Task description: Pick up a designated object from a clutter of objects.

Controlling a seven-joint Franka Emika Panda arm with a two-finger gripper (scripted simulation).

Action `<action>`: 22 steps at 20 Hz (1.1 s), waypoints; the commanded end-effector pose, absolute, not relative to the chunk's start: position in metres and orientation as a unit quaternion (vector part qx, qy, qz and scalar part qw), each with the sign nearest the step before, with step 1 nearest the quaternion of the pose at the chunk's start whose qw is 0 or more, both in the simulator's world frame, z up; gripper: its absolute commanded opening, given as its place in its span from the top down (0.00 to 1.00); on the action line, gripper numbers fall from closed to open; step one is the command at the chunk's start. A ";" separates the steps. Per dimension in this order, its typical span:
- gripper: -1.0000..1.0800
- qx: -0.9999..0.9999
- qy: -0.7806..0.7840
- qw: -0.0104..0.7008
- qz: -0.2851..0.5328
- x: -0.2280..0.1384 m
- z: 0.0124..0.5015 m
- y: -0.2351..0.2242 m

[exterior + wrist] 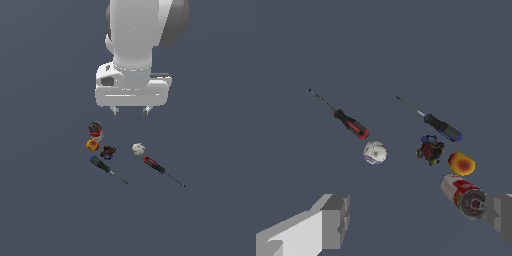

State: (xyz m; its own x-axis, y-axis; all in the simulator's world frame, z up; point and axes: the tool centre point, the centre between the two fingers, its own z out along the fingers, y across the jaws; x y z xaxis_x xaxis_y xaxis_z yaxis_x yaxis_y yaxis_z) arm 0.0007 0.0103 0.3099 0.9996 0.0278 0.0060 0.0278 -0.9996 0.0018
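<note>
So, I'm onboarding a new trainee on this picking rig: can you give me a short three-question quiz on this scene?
1. True or false: the gripper holds the dark spotted lump.
2. How many screwdrivers lie on the floor?
3. In the exterior view, which sits nearest the lump: A) white ball, B) orange-yellow block, C) red-handled screwdriver?

Key: 1. False; it hangs open above the items. 2. Two; the other is the blue-handled screwdriver. 3. B.

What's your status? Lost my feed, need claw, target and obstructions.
Claw open, empty, above the clutter. Target lump on the floor, untouched. Orange-yellow block and blue-handled screwdriver crowd it closely.
</note>
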 end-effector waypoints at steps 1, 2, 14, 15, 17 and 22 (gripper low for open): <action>0.04 1.000 0.014 0.001 0.003 0.001 0.310 0.010; 0.04 1.000 0.014 0.001 0.003 0.001 0.310 0.010; 0.04 1.000 0.000 0.005 0.012 0.000 0.316 0.000; 0.04 1.000 0.000 0.005 0.012 0.000 0.316 0.000; 0.04 1.000 -0.001 0.005 0.011 0.000 0.315 -0.001; 0.04 1.000 -0.010 0.003 0.011 0.003 0.301 -0.006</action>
